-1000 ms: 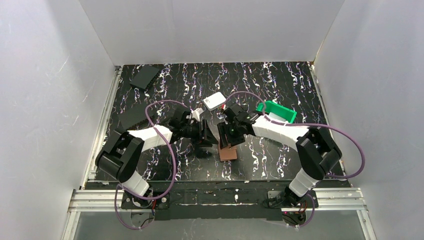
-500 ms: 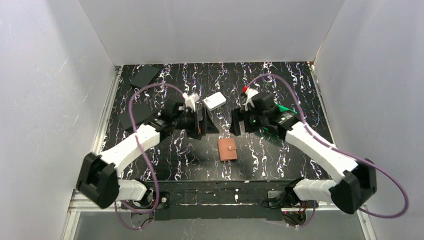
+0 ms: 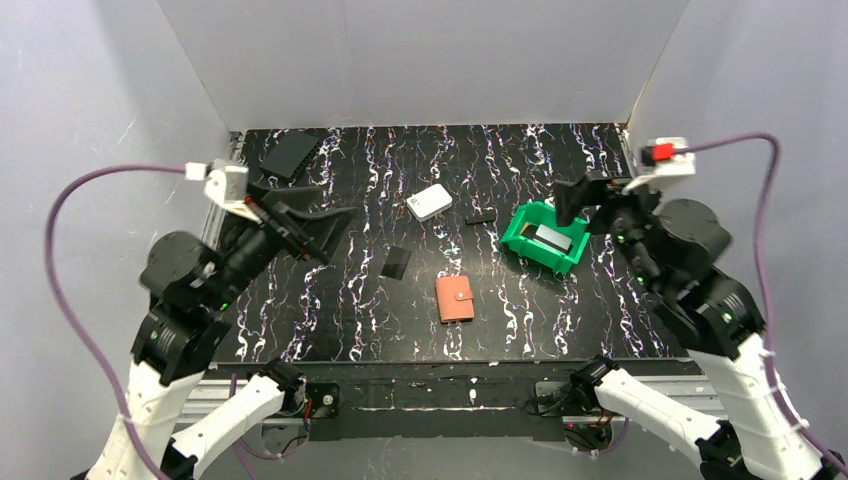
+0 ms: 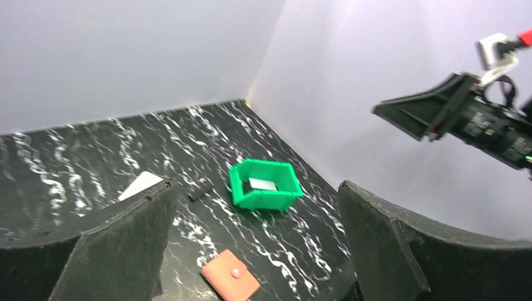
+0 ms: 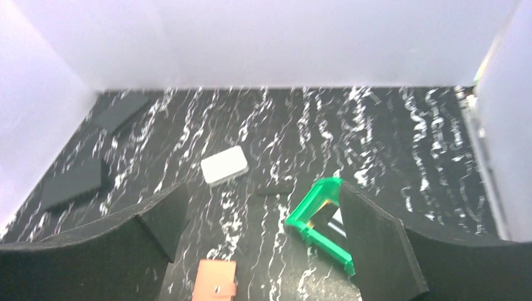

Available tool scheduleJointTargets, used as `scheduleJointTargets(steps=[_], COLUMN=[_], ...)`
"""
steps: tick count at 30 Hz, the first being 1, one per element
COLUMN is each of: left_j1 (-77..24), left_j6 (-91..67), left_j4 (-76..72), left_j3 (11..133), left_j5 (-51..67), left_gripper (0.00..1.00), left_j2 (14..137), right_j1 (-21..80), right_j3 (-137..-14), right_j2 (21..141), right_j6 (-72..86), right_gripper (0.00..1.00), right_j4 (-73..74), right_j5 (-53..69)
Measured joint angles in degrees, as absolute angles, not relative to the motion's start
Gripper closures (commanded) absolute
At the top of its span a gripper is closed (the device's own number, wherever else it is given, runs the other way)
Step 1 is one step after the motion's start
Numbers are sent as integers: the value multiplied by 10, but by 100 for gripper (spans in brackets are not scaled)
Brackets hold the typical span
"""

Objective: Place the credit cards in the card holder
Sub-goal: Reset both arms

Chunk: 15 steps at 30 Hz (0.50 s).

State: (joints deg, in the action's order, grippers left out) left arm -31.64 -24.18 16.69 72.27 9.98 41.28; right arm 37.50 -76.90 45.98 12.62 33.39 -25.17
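Observation:
The card holder (image 3: pixel 455 298) is a small orange-brown wallet. It lies shut with its snap tab fastened near the table's front middle, also seen in the left wrist view (image 4: pixel 230 276) and the right wrist view (image 5: pixel 216 282). Cards (image 3: pixel 552 238) lie inside the green bin (image 3: pixel 530 243). A flat dark card-like rectangle (image 3: pixel 396 262) lies left of the holder. My left gripper (image 3: pixel 312 222) hangs high at the left, open and empty. My right gripper (image 3: pixel 588 193) hangs high at the right above the bin, open and empty. Wide gaps show between both pairs of fingers (image 4: pixel 256 188) (image 5: pixel 262 191).
A white rounded box (image 3: pixel 429 203) and a small black bar (image 3: pixel 481 217) lie behind the holder. Two black pads (image 5: pixel 122 110) (image 5: pixel 72 184) sit at the far left. White walls close in the table on three sides. The green bin (image 4: pixel 248 194) (image 5: pixel 301 216) stands right of centre.
Both arms rose and swung back from the table's middle to the sides, and both grippers opened wide. The card holder now lies alone, shut, on the table.

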Motion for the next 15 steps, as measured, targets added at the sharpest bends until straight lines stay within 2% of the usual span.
scheduleJointTargets(steps=[6, 15], left_j1=[-316, -316], left_j6=[-190, -129], left_j4=[184, 190], left_j3=[737, 761], left_j5=[14, -67], left_gripper=[2, 2], left_j2=[347, 280], right_j1=[375, 375], right_j3=[-807, -830], right_j2=[405, 401], right_j6=[109, 104], right_gripper=[2, 2], right_j4=[333, 341], right_j5=[-324, -372])
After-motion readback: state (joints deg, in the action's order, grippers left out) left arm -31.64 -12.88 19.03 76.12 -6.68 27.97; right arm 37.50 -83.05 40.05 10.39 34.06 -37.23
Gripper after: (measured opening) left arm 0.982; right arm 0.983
